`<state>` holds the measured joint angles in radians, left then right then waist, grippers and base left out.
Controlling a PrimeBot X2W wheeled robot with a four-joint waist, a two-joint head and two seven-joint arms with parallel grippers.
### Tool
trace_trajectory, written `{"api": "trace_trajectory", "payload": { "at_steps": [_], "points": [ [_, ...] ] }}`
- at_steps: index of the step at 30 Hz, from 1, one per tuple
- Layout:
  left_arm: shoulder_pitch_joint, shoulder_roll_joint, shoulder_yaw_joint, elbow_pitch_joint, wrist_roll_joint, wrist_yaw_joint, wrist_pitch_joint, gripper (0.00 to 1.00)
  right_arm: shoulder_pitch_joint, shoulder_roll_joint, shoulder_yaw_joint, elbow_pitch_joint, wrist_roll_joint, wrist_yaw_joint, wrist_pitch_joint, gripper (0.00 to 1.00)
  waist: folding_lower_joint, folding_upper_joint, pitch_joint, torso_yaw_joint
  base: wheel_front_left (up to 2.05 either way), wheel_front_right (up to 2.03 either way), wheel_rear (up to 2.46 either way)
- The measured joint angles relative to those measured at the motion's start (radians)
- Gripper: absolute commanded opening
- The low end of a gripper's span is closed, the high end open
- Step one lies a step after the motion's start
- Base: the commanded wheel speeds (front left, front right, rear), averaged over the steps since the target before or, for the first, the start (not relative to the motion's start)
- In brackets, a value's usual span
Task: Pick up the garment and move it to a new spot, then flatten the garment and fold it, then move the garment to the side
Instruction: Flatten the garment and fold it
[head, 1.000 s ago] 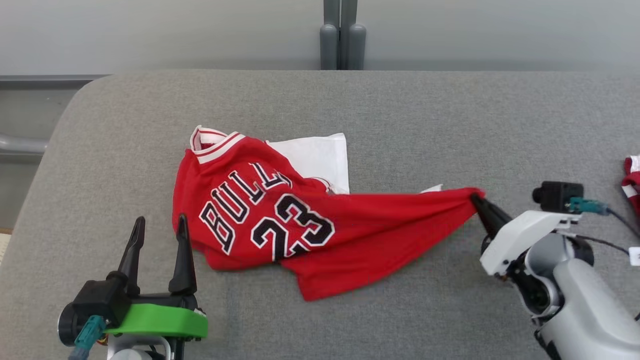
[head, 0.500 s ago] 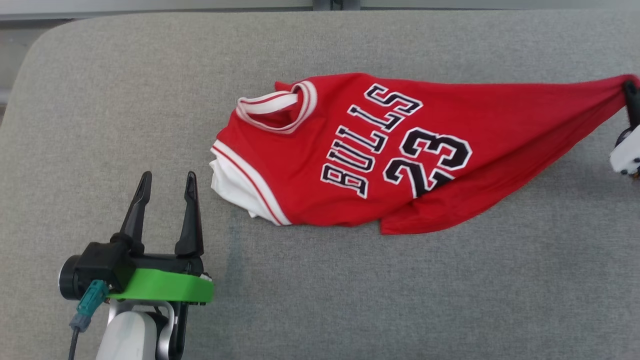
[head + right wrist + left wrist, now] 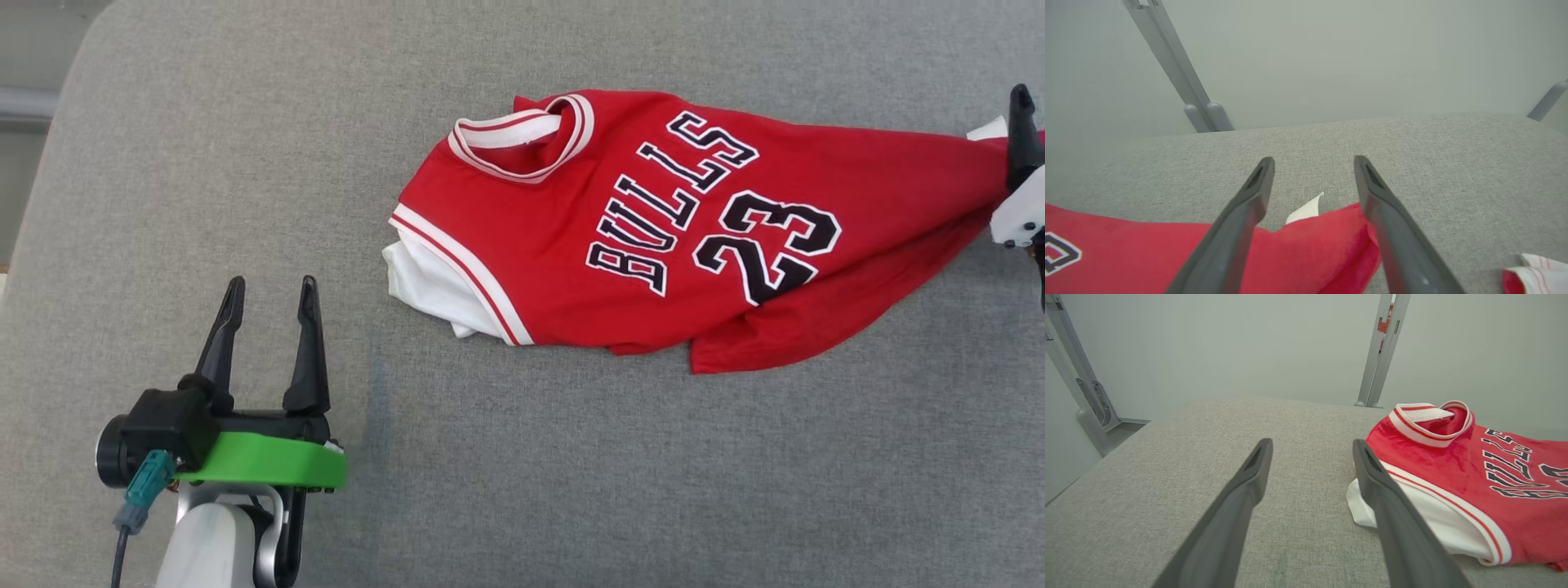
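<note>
The garment (image 3: 653,237) is a red jersey with "BULLS 23" lettering and white trim. It lies on the grey padded table (image 3: 571,457) with its collar to the left and its hem drawn out to the right. In the right wrist view my right gripper (image 3: 1312,161) is open, and the red hem corner (image 3: 1327,241) lies slack between and under its fingers. One of those fingers (image 3: 1022,139) shows at the head view's right edge, over that hem. My left gripper (image 3: 272,282) stands open at the lower left, apart from the jersey's white shoulder (image 3: 1437,526).
Another red and white cloth (image 3: 1531,271) lies on the table just right of my right gripper. Grey posts (image 3: 1380,351) stand behind the table's far edge. The table's rounded left corner (image 3: 57,147) is well beyond my left arm.
My right gripper was shut on the hem corner and has opened, letting it go. The jersey lies stretched out rightward. The head view has shifted; the left gripper stays open.
</note>
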<state>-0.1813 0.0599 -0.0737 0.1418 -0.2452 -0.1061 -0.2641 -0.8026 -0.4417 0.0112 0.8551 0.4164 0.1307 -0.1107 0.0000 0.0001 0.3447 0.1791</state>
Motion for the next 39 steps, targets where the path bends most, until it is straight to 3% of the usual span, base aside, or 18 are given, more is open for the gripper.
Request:
{"api": "trace_trajectory", "payload": {
  "at_steps": [8,15,23,31,39],
  "points": [
    [0.054,-0.003,0.039,0.005,0.001,0.001,0.0,1.0,0.128,0.101,0.09,-0.15,0.014,0.0,-0.136,1.0,0.0,0.0,-0.094,-0.026,0.0,0.0,0.0],
    [0.098,-0.003,0.067,-0.006,0.003,0.008,0.0,1.0,0.341,0.189,0.144,-0.398,0.017,0.0,-0.151,1.0,0.0,-0.0001,-0.185,-0.086,0.0,0.0,0.0],
    [0.139,-0.005,0.06,-0.006,0.002,0.008,0.0,1.0,0.597,0.278,0.102,-0.594,-0.081,0.0,-0.152,1.0,0.0,0.0,-0.264,-0.128,0.0,0.0,0.0],
    [0.146,-0.007,0.042,-0.001,0.0,0.008,0.0,1.0,0.665,0.304,0.179,-0.549,-0.127,0.0,-0.148,1.0,0.0,0.0,-0.289,-0.122,0.0,0.0,0.0],
    [0.144,-0.008,0.03,0.005,-0.008,0.01,0.0,1.0,0.563,0.319,0.291,-0.373,-0.13,0.0,-0.006,1.0,-0.0001,0.0,-0.281,-0.062,0.0,0.0,0.0]
  ]
}}
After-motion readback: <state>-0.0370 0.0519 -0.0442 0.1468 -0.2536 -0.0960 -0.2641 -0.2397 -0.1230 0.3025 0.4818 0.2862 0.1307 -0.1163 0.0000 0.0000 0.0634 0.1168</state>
